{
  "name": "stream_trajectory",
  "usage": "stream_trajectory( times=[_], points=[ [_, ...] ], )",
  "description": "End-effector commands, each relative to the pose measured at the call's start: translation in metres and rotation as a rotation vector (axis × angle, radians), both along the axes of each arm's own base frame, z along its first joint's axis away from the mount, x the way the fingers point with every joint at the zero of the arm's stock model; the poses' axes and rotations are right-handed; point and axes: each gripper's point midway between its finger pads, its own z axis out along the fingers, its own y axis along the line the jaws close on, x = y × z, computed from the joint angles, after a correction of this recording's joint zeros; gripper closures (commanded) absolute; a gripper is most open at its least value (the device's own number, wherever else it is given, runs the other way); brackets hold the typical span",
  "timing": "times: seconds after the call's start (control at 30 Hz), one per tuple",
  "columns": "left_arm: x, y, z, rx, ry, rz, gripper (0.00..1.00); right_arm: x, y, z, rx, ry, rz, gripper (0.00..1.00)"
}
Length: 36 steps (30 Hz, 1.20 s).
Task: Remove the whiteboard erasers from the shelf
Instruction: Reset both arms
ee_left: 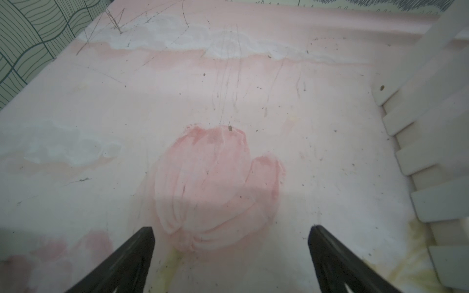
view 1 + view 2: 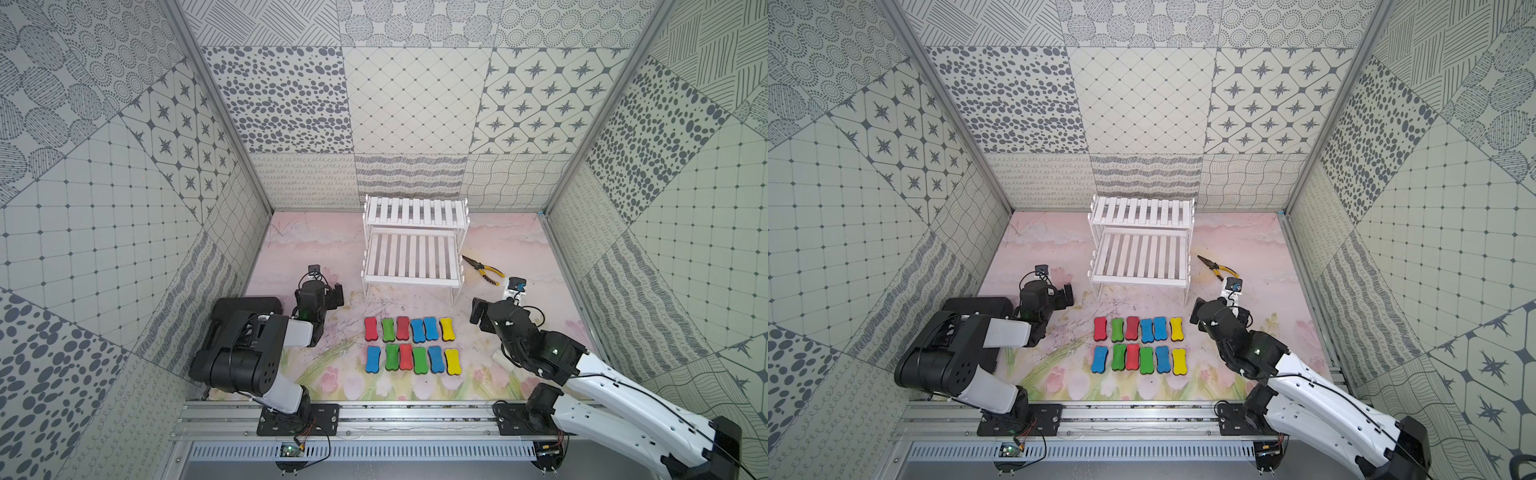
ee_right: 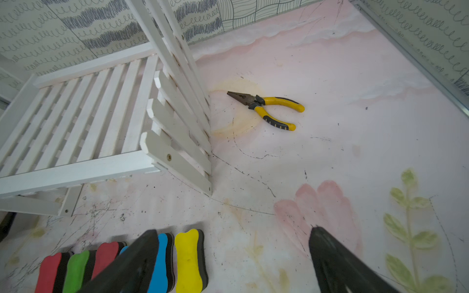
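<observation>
— Where are the whiteboard erasers (image 2: 402,327) seen?
— All twelve are laid on the bench (image 2: 519,249) in two rows of six, just in front of the shelf (image 2: 411,257). A yellow one is placed at the right end of each row.
— How is the left hand (image 1: 231,228) held?
— It is spread wide above the bench, beside the shelf's left side, and nothing is gripped.
— And the right hand (image 3: 233,230)?
— It is likewise opened wide, with nothing held, and is poised near the right end of the farther row. Yellow-handled pliers (image 3: 266,109) are seen lying on the bench just right of the shelf.
</observation>
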Motion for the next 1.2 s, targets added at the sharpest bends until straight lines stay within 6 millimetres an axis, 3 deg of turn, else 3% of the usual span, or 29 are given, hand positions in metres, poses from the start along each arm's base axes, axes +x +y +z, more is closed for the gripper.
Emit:
stream_trajectory(
  times=[0.0, 0.33, 0.5, 0.7, 0.8, 1.0, 1.17],
  points=[
    [0.013, -0.003, 0.024, -0.007, -0.099, -0.025, 0.01, 0.022, -0.007, 0.020, -0.030, -0.084, -0.040, 0.03],
    [0.014, -0.004, 0.024, -0.004, -0.105, -0.027, 0.01, 0.085, -0.034, 0.015, -0.136, -0.205, -0.034, 0.03],
    [0.014, -0.004, 0.025, -0.004, -0.106, -0.027, 0.01, 0.105, -0.062, 0.001, -0.184, -0.224, -0.050, 0.03],
    [0.014, -0.003, 0.025, -0.004, -0.107, -0.026, 0.01, 0.114, -0.091, 0.001, -0.217, -0.302, -0.062, 0.03],
    [0.014, -0.003, 0.024, -0.005, -0.105, -0.026, 0.01, 0.114, -0.101, -0.012, -0.234, -0.269, -0.065, 0.03],
    [0.014, -0.004, 0.025, -0.004, -0.106, -0.027, 0.01, 0.116, -0.111, -0.030, -0.265, -0.278, -0.090, 0.03],
    [0.014, -0.004, 0.025, -0.004, -0.106, -0.027, 0.01, 0.124, -0.110, -0.027, -0.289, -0.350, -0.085, 0.03]
  ],
)
